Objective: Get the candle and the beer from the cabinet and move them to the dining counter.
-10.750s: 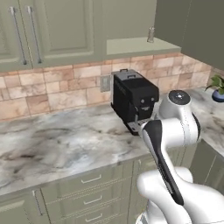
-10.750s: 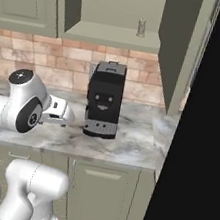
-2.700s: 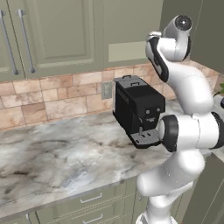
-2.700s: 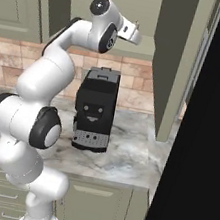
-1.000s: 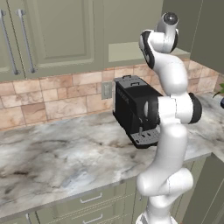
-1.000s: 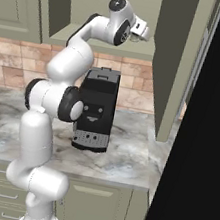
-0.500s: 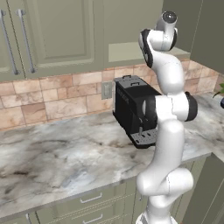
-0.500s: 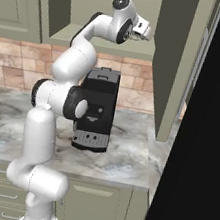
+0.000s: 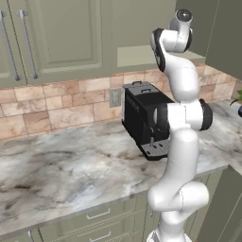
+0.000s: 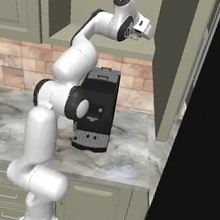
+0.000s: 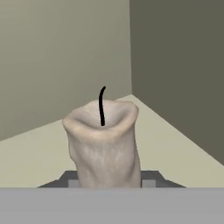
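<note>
The candle (image 11: 105, 140), a pale, lumpy stub with a black wick, stands upright on the beige shelf floor (image 11: 175, 148) of the open cabinet compartment, close to its back corner. My gripper (image 11: 109, 179) is around the candle's base, one dark fingertip (image 11: 70, 177) pressed against each side. From the right base view, the arm reaches high and the gripper (image 10: 146, 29) pokes into the open cabinet (image 10: 98, 9) above the worktop. The closed sage-green cabinet doors (image 9: 61, 42) are to the left. The beer and the dining counter are out of view.
A black coffee machine (image 9: 144, 118) (image 10: 97, 110) stands on the marbled worktop (image 9: 71, 170) directly below the raised arm. Tan tile backsplash runs behind it. A cabinet side panel (image 10: 170, 66) and a tall dark wall (image 10: 206, 123) close the right side.
Over the last second the fingers have drawn in against the candle. The arm has barely moved up at the cabinet shelf; well before that it was down near the worktop.
</note>
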